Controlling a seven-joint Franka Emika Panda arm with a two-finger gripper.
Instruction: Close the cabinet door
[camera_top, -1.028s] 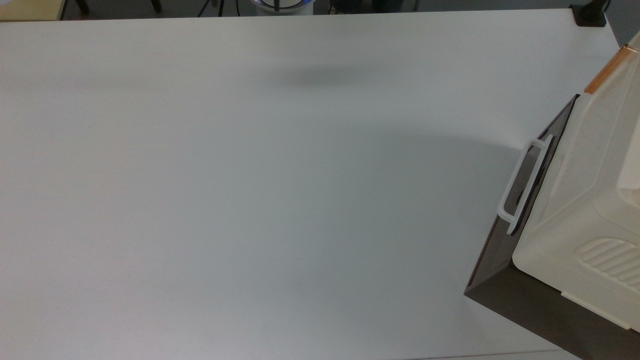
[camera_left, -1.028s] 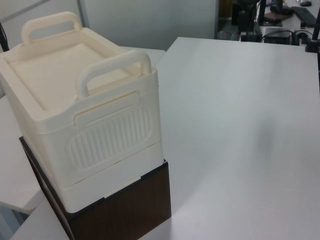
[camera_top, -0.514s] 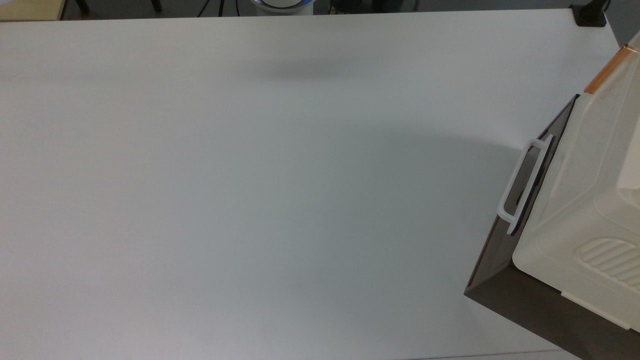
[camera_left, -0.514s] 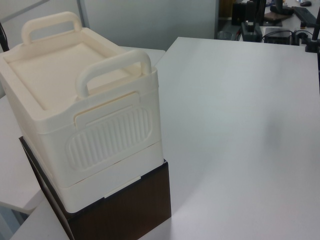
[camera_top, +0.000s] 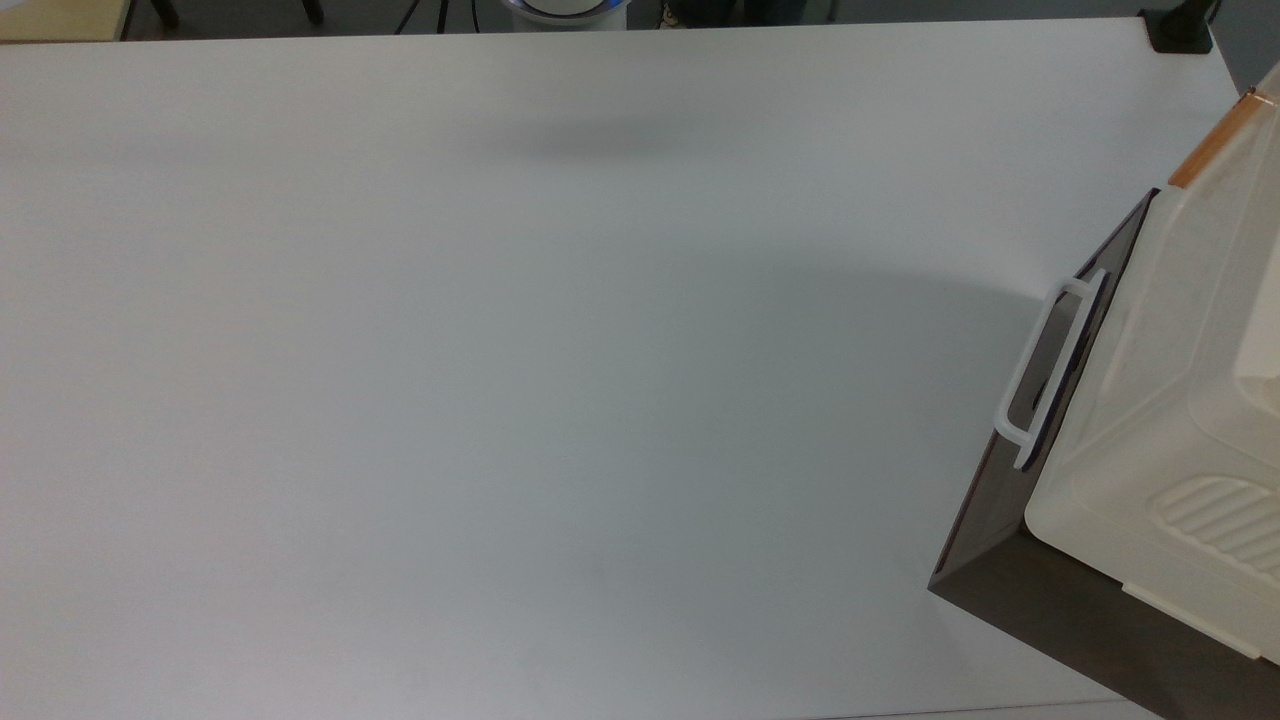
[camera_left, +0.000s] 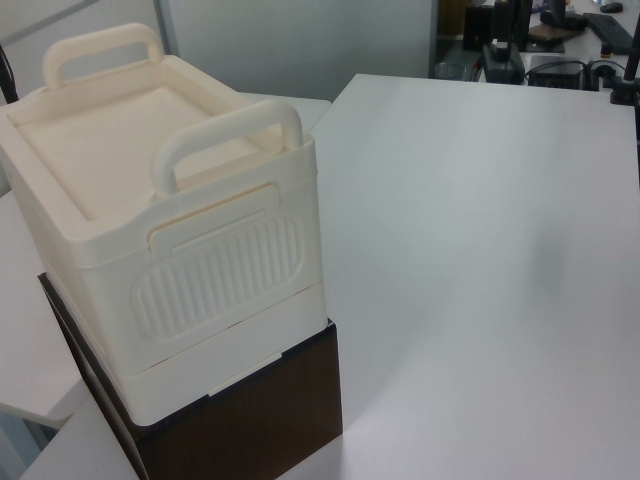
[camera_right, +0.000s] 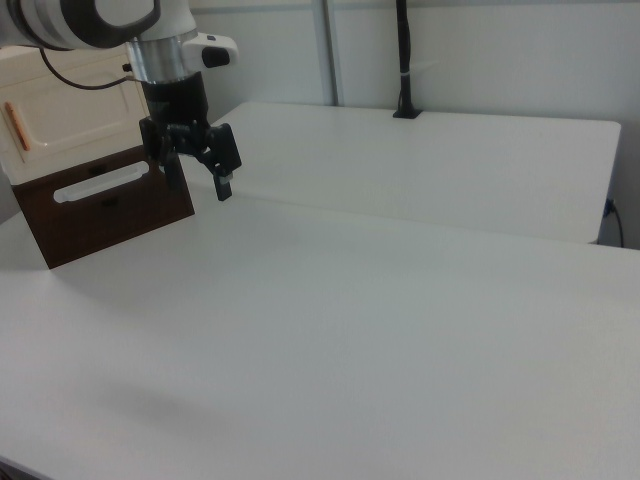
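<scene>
**My gripper hangs above the table, away from the cabinet door**

In the top view, the white table (camera_top: 500, 350) takes most of the picture. At the top view's right edge stands the cream cabinet (camera_top: 1180, 420) on a dark brown box (camera_top: 1080, 610). The dark panel with its white loop handle (camera_top: 1050, 370) faces the open table, so I can reach that side freely. Far up at the same edge I see a copper-orange handle (camera_top: 1212, 142); it belongs to the cabinet door.

In the left view, the cabinet's ribbed side and its two top grips (camera_left: 225, 135) are turned to the camera. The door side is hidden here.

In the right view, my gripper (camera_right: 198, 172) hangs above the table with its fingers apart and nothing between them. The cabinet door (camera_right: 65, 112) is at the right view's far left, above the dark panel. It seems almost flush, but I cannot tell surely. I judge I must push its handle end toward the cabinet body.
</scene>
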